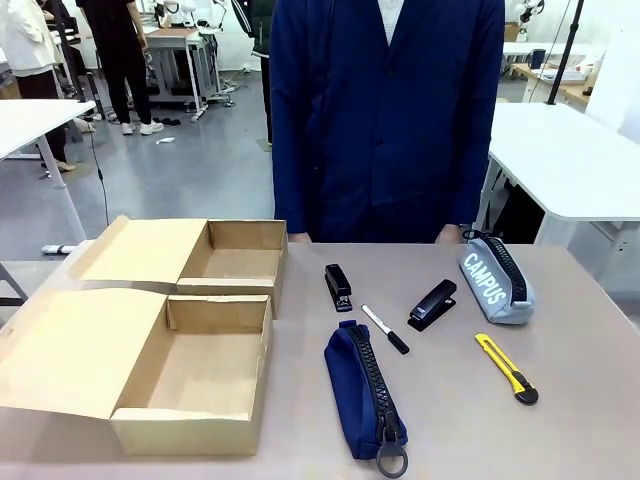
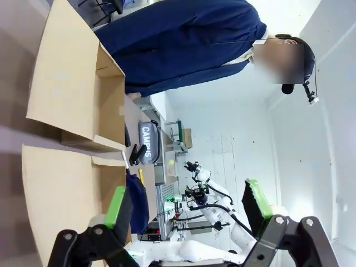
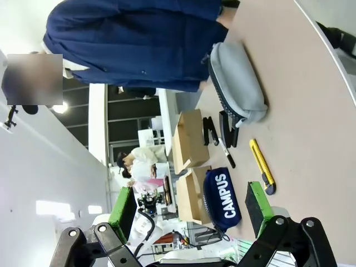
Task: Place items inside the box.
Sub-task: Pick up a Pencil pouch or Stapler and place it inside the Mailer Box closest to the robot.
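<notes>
**Bench** (image 1: 580, 430): smooth, matt, pale brown top. Contents as they lie:

**Boxes:** two, plain corrugated cardboard, rectangular, lids folded out flat toward the robot's left, bare cardboard floors showing.
- Near box (image 1: 195, 375) sits at the front edge.
- Far box (image 1: 235, 262) sits just behind it.

**Items:** all lie on the bench outside the boxes, to their right.
- Navy pouch (image 1: 362, 390): long, soft fabric, with a heavy black zip along the top and a ring pull at the near end. It lies near the near box, whose right wall stands between it and the interior.
- Marker (image 1: 385, 329): slim white barrel with a black cap, lying aslant just beyond the navy pouch.
- Left stapler (image 1: 338, 287): small, black, hard-cased. It lies near the far box's right corner.
- Right stapler (image 1: 433, 304): same make, turned aslant. It lies between the marker and the grey pouch.
- Knife (image 1: 507, 368): flat yellow handle with a black end, well to the right and apart from the rest.

**Other:**
- Grey pouch (image 1: 495, 282): padded, with white "CAMPUS" print and a black zip, at the far right.
- Person (image 1: 385, 120): wears a dark blue coat and stands at the far edge behind the staplers.

**Pincers:** black fingers with green pads.
- Left pincer (image 2: 185, 200): spread wide, holding nothing, raised at the box end of the bench.
- Right pincer (image 3: 189, 200): likewise spread wide and holding nothing, raised at the knife end.
</notes>
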Robot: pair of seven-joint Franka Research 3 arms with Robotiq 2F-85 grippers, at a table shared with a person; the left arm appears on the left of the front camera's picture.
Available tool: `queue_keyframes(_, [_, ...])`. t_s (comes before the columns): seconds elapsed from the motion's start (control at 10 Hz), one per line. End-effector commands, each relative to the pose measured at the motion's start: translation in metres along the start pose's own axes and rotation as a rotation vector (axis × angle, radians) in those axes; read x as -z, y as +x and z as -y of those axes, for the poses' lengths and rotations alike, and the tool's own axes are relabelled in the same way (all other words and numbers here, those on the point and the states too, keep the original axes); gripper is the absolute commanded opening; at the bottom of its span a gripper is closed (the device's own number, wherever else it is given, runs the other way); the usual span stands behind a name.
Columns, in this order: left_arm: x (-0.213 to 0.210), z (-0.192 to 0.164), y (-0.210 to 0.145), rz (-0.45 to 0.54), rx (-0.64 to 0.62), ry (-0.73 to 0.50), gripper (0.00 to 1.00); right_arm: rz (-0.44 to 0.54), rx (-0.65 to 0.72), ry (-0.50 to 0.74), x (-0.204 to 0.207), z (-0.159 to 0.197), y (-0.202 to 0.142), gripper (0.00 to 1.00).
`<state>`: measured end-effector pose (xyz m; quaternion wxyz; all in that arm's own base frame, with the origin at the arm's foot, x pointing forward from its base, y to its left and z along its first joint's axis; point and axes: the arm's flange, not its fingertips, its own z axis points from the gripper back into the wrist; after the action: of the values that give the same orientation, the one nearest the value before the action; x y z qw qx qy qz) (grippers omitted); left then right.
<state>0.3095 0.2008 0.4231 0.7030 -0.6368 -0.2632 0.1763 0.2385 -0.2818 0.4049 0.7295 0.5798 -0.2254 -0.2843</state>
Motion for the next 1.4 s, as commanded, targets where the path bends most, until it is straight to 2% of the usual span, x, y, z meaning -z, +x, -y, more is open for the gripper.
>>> queue_keyframes(0.0, [0.000, 0.002, 0.000, -0.016, 0.035, 0.003, 1.00, 0.009, -0.035, 0.015, -0.003, -0.004, 0.002, 1.00])
queue_keyframes(0.2, [0.000, 0.002, 0.000, -0.016, 0.035, 0.003, 1.00, -0.001, -0.003, -0.004, -0.002, -0.002, -0.001, 1.00])
queue_keyframes(0.3, [0.000, 0.002, 0.000, -0.016, 0.035, 0.003, 1.00, 0.053, -0.231, -0.250, 0.050, -0.059, -0.034, 1.00])
queue_keyframes(0.4, [0.000, 0.002, 0.000, -0.016, 0.035, 0.003, 1.00, 0.053, -0.231, -0.250, 0.050, -0.059, -0.034, 1.00])
queue_keyframes(0.5, [0.000, 0.002, 0.000, -0.016, 0.035, 0.003, 1.00, 0.060, -0.350, -0.395, 0.086, -0.088, -0.050, 1.00])
queue_keyframes(0.6, [0.000, 0.002, 0.000, -0.016, 0.035, 0.003, 1.00, 0.040, -0.415, -0.509, 0.110, -0.100, -0.057, 1.00])
queue_keyframes(0.7, [0.000, 0.002, 0.000, -0.016, 0.035, 0.003, 1.00, -0.038, -0.409, -0.414, 0.095, -0.099, -0.049, 1.00])
queue_keyframes(0.8, [0.000, 0.002, 0.000, -0.016, 0.035, 0.003, 1.00, -0.056, -0.317, -0.291, 0.064, -0.086, -0.032, 1.00])
queue_keyframes(0.9, [0.000, 0.002, 0.000, -0.016, 0.035, 0.003, 1.00, -0.056, -0.295, -0.246, 0.031, -0.064, -0.033, 1.00])
queue_keyframes(1.0, [0.000, 0.002, 0.000, -0.016, 0.035, 0.003, 1.00, -0.129, -0.260, -0.176, -0.001, -0.043, -0.035, 1.00])
queue_keyframes(1.1, [0.000, 0.002, 0.000, -0.016, 0.035, 0.003, 1.00, -0.139, -0.198, -0.130, -0.027, -0.022, -0.038, 1.00])
queue_keyframes(1.3, [0.000, 0.002, 0.000, -0.016, 0.035, 0.003, 1.00, -0.107, -0.140, -0.088, -0.040, 0.001, -0.043, 1.00])
